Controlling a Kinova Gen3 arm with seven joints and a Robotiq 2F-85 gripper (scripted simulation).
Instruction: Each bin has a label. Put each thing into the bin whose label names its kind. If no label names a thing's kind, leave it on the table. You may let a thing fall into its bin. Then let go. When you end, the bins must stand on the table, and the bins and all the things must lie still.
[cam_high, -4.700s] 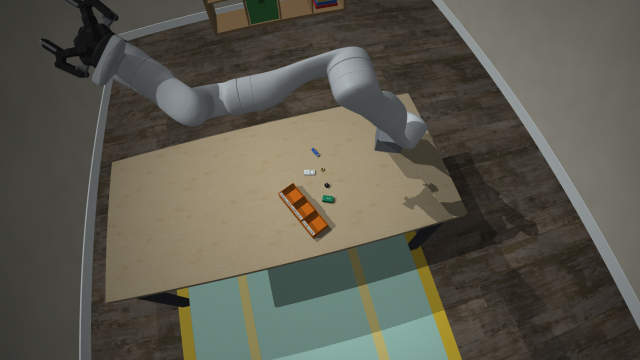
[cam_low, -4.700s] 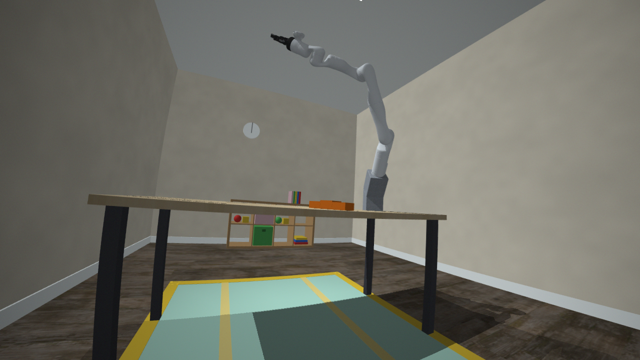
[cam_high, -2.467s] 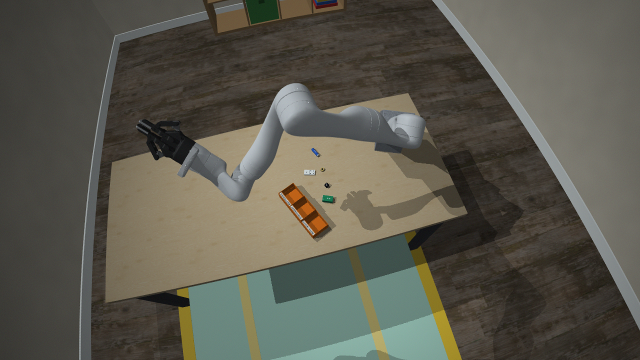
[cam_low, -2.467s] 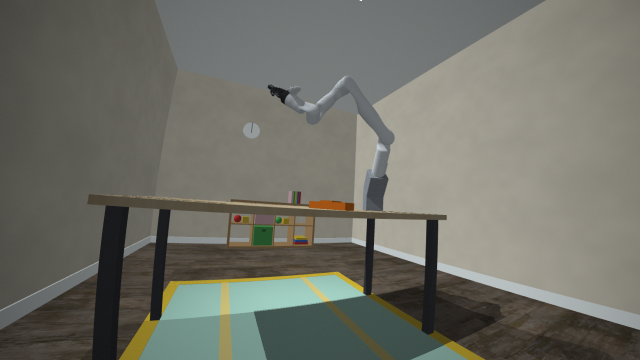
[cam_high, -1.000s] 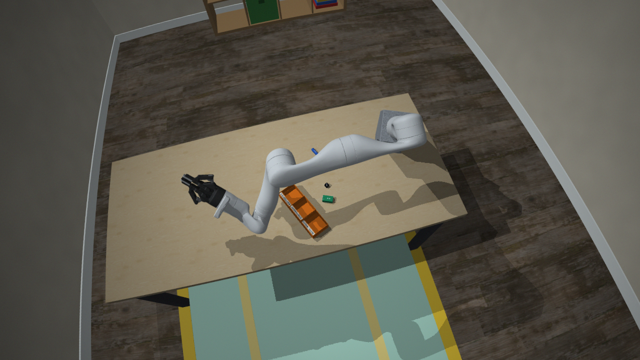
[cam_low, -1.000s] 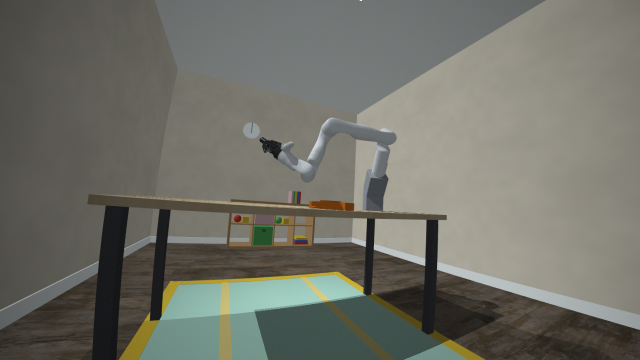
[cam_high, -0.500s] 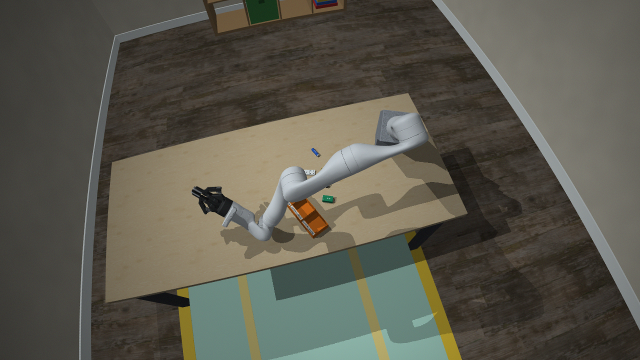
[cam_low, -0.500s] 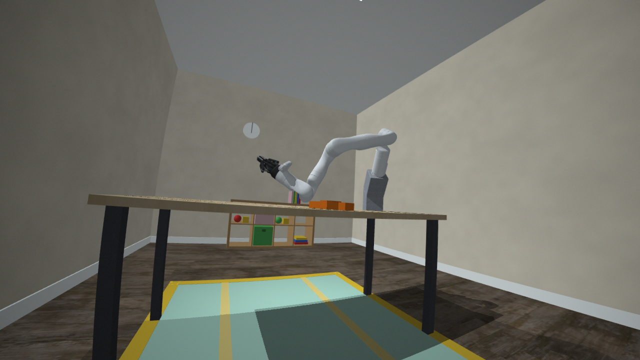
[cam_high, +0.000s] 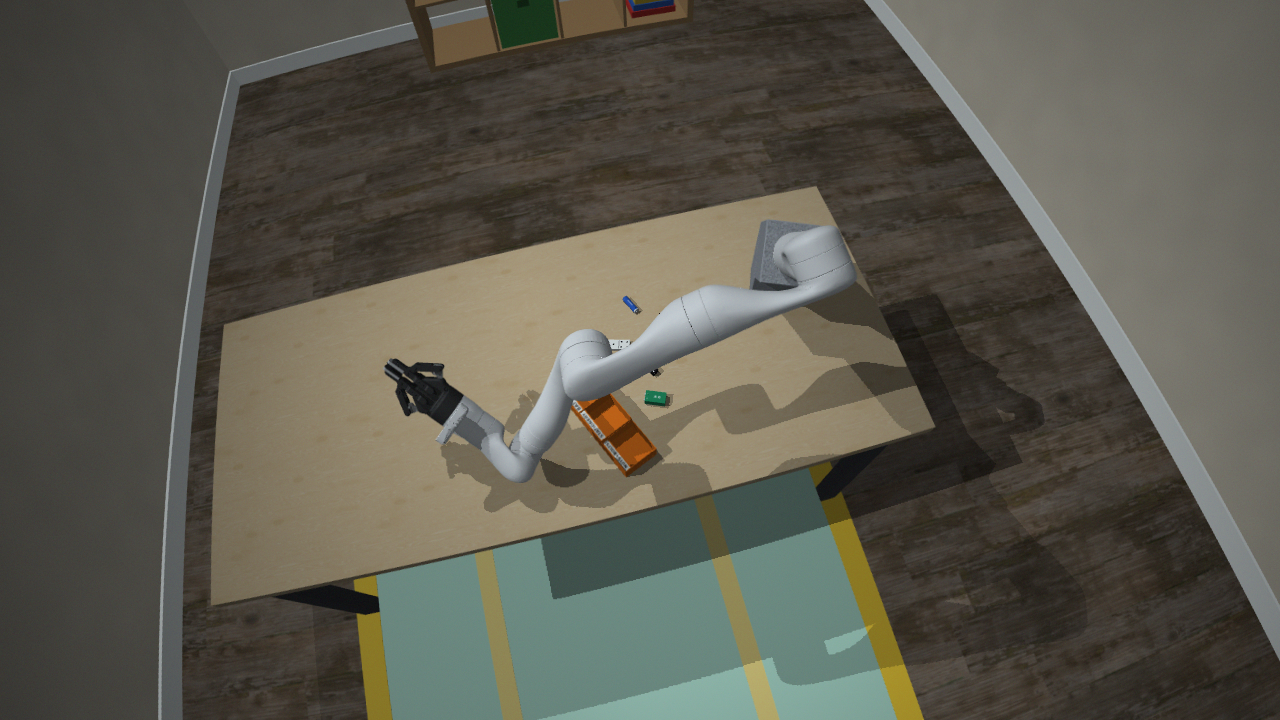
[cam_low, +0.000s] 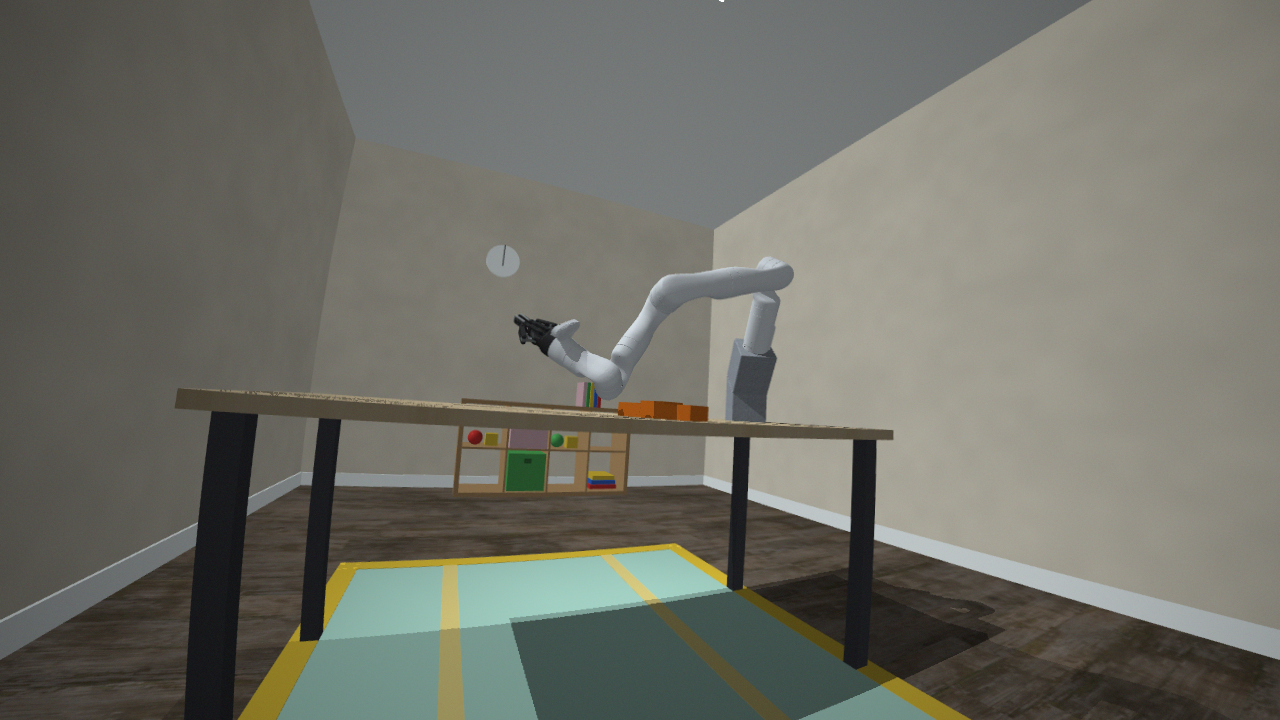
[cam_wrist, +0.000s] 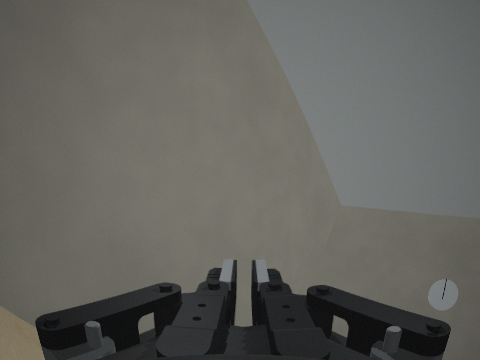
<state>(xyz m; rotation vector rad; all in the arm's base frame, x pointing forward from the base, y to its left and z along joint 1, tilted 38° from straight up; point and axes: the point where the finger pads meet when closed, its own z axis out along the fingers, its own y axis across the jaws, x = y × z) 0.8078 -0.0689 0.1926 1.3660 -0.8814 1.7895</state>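
Pointing away toward the left wall with fingers pressed nearly together on nothing, the gripper (cam_high: 404, 374) hangs above the table (cam_high: 295, 501); the blue cylinder (cam_high: 631, 304), green block (cam_high: 657, 397) and orange bin row (cam_high: 623, 436) all lie well right of it, behind the wrist.

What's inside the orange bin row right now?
In the top view, the two compartments of the orange bin row that show look bare inside. The arm covers the far end, so what lies in there cannot be seen. The green item lies outside, on the table.
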